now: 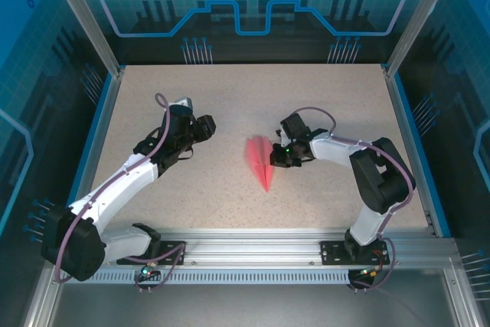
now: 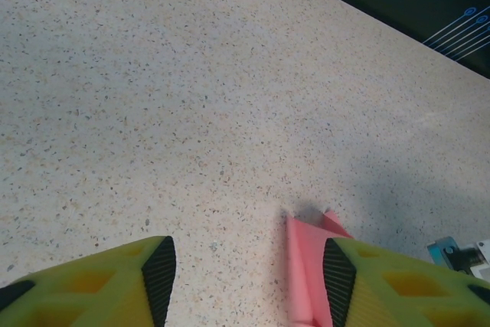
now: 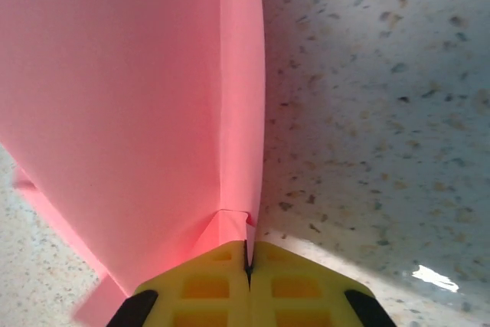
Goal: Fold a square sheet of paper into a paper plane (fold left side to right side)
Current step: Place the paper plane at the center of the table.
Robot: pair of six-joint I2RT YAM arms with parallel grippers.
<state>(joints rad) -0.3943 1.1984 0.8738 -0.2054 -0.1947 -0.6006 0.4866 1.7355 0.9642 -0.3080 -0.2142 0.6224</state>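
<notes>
1. The paper plane (image 1: 262, 162) lies near the middle of the desk (image 1: 230, 89), its narrow tip pointing toward the arm bases
2. The right pincer (image 1: 277, 157) is clenched on the plane's right side, with pink paper pinched between its fingers (image 3: 207, 289)
3. The left pincer (image 1: 205, 126) is released, well left of the plane, with bare desk between its spread fingers (image 2: 92, 281)
</notes>
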